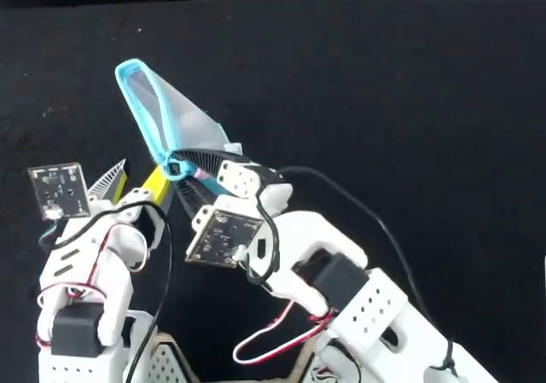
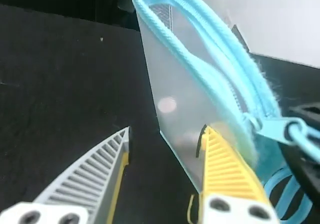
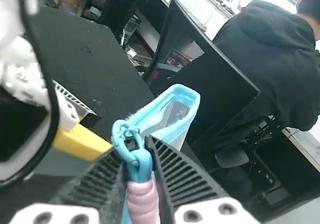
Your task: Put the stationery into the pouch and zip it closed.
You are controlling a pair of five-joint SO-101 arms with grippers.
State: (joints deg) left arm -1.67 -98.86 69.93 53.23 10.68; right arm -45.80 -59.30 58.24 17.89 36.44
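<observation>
I'm looking at the translucent plastic pouch w/ light-blue zipper trim [image 1: 175, 114] held up above the black cloth surface [image 1: 384, 101]. Its mouth is gaping, w/ the two zip sides standing apart in a loop.

The right gripper [image 1: 181, 168] is sitting at the pouch end nearest the arms and is clenching the light-blue zipper pull tab [image 3: 131, 146] between its black ribbed fingers [image 3: 175, 169]. A pink piece [image 3: 142, 204] is sitting in the same pinch, just behind the pull tab; I can't tell what it is.

The left gripper [image 2: 166, 131] is hanging released beside that same pouch end, fingers spread wide and holding nothing. Its yellow finger [image 2: 227, 176] is lying right against the pouch's clear side wall near the bottom corner, though I can't say if it's actually touching. Its grey ribbed finger [image 2: 95, 179] is standing apart from the pouch, over the surface.
</observation>
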